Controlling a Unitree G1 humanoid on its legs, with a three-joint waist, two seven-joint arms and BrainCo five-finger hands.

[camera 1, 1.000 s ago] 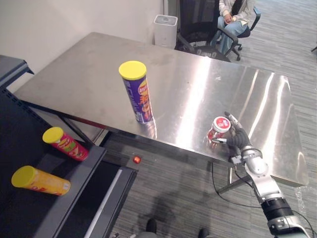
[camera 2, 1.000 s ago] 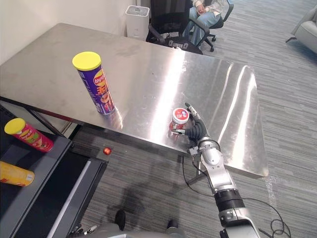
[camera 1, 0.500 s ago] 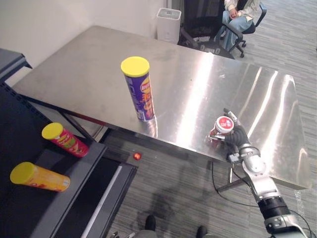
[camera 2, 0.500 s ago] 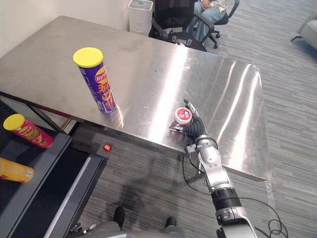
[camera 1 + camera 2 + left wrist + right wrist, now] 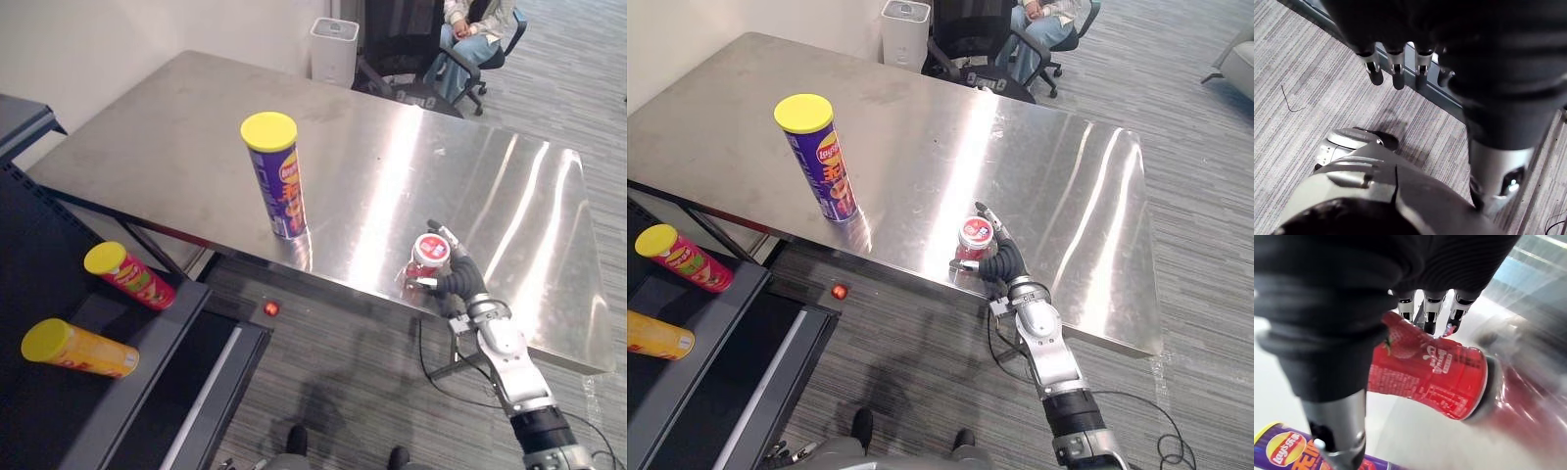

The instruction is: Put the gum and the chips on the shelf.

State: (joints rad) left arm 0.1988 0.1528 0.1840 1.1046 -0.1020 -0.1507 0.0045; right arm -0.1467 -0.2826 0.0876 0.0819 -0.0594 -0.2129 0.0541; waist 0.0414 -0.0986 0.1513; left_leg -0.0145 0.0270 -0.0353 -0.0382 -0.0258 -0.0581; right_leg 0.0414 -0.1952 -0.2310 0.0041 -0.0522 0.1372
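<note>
Both head eyes look steeply down, sharing nearly the whole counter. The left wrist camera faces the floor; the right wrist camera sits close, seemingly against the gum canister.

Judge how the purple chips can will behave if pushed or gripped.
The purple chips can stands tall on a narrow base, so a push near its yellow lid would probably tip it. Being round, it would likely roll on the smooth steel table once down. Its straight wall looks stiff enough for a firm side grip.
</note>
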